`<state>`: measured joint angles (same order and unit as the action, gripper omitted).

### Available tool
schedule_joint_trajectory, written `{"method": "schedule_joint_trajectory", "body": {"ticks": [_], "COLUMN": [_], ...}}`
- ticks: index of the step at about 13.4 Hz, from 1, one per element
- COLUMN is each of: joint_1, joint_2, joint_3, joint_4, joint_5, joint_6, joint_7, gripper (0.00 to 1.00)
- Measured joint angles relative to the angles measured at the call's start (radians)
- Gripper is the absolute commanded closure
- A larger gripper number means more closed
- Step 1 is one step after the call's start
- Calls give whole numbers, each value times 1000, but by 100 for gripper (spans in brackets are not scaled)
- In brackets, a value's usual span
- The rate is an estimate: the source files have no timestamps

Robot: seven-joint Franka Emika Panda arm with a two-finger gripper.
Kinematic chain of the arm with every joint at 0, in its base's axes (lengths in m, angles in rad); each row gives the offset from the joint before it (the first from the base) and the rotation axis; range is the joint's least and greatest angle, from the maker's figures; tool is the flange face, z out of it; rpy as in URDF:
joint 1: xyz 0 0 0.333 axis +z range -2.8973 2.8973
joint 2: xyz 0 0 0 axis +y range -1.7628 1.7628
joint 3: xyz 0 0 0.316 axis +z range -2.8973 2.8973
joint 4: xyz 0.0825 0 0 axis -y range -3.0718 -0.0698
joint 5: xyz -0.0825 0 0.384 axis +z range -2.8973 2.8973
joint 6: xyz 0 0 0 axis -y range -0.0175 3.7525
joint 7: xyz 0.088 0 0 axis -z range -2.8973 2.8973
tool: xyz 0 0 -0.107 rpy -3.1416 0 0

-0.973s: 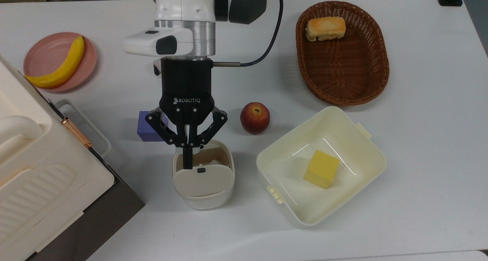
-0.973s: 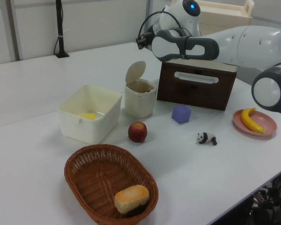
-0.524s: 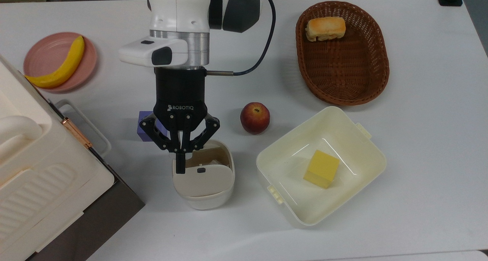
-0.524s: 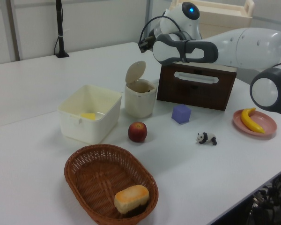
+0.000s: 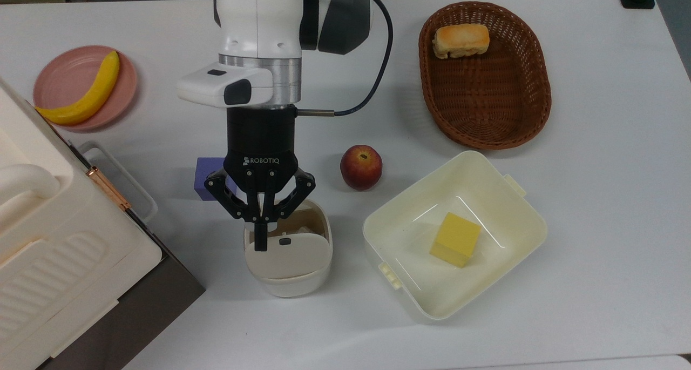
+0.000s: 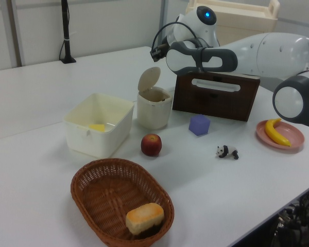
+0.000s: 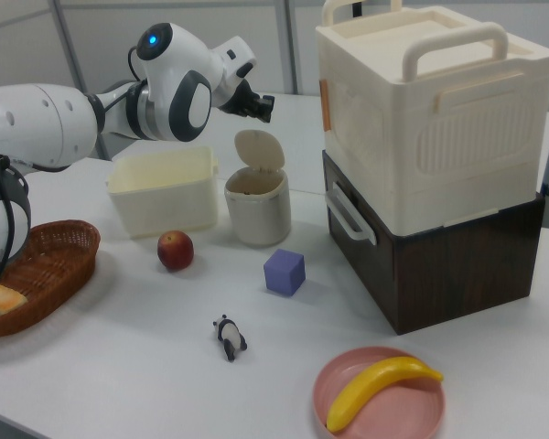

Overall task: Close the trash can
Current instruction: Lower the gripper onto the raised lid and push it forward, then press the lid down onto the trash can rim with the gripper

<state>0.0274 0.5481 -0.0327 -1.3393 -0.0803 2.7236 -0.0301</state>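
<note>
The trash can (image 5: 288,275) is a small cream bin near the middle of the table, its beige lid (image 5: 286,254) standing up open with a dark button on it. The left view has the same trash can (image 6: 154,109) with its lid (image 6: 149,78) tilted back, and the right view shows the trash can (image 7: 257,208) too. My gripper (image 5: 261,240) points down over the bin's left part in the top view, fingers shut with nothing between them. In the right view the gripper (image 7: 256,105) hangs a little above the lid's top edge, apart from it.
A red apple (image 5: 360,167) and a purple block (image 5: 206,180) lie just behind the bin. A cream tub (image 5: 507,210) holding a yellow block is on the top view's right, with a wicker basket (image 5: 486,94) and bread beyond. A big cream box (image 5: 65,251) stands on the left.
In the top view the gripper slid a little left, then back right and slightly down. It stays shut. The lid still stands open.
</note>
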Motion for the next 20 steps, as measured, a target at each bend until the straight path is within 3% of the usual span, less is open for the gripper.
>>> {"method": "schedule_joint_trajectory", "body": {"ticks": [11, 20], "joint_1": [1, 1], "joint_2": [30, -6], "joint_3": [12, 21], "joint_4": [-8, -81], "joint_5": [-56, -64], "joint_6": [0, 0], "joint_7": [0, -6], "gripper": [100, 100]}}
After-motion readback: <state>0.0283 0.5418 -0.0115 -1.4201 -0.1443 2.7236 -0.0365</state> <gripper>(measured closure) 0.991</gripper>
